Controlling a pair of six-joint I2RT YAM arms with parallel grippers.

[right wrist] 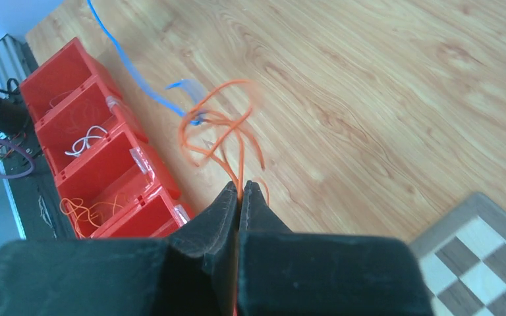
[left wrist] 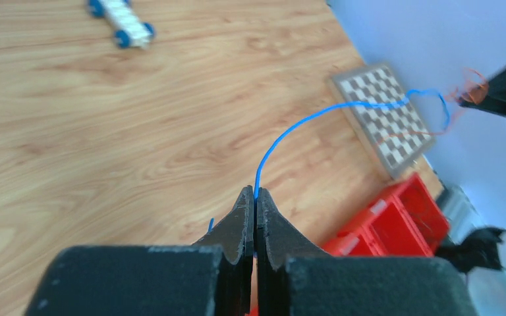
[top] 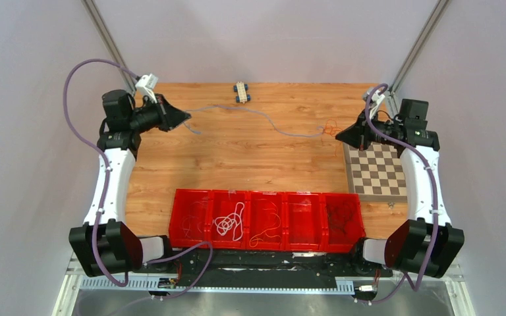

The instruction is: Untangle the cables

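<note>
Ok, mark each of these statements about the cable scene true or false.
1. The left end effector is shut on the blue cable. True.
2. The right end effector hangs open, holding nothing. False: it is shut on the orange cable.
3. A white cable lies in a compartment of the red bin. True.
4. The toy car sits inside the red bin. False: it stands at the far edge of the wooden table.
</note>
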